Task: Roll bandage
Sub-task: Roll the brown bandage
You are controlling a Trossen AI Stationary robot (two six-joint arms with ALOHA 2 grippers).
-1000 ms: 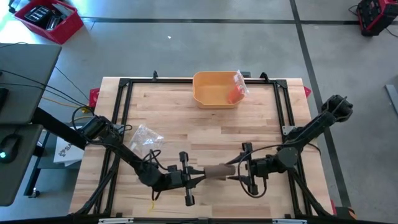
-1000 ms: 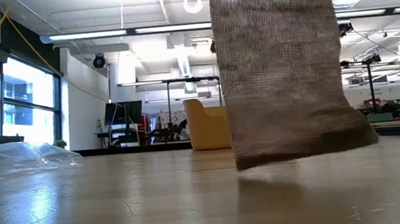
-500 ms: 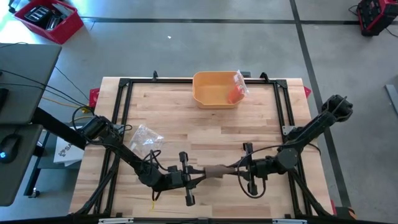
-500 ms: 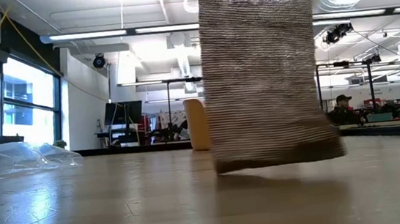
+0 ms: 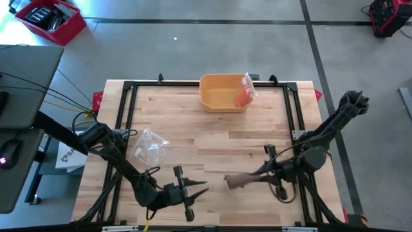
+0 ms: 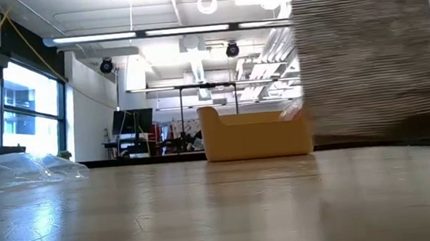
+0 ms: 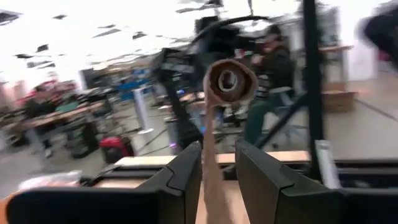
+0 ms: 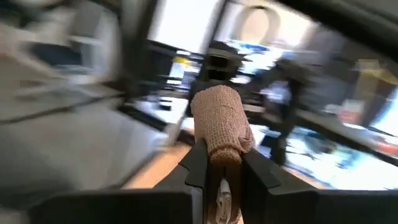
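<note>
1. The right gripper is over the front right part of the wooden table. Its fingers are closed on one end of the brown bandage roll.
2. From the right gripper the bandage roll points toward the middle of the table, and its free end is near the front centre.
3. In the right wrist view the roll stands out between the two dark fingers, which press on its sides.
4. The left gripper is near the front edge, left of the roll and apart from it. Its fingers are partly open and they hold nothing.
5. In the left wrist view the round end of the roll is seen beyond the gap between the fingers, and a loose strip of bandage hangs down from it through this gap.
6. A yellow bin stands at the back edge of the table, with an orange thing in a clear bag leaning on its right side.
7. A crumpled clear plastic bag lies on the left part of the table.
8. In the low view the bandage hangs blurred at the right, and I cannot tell if it touches the table.
</note>
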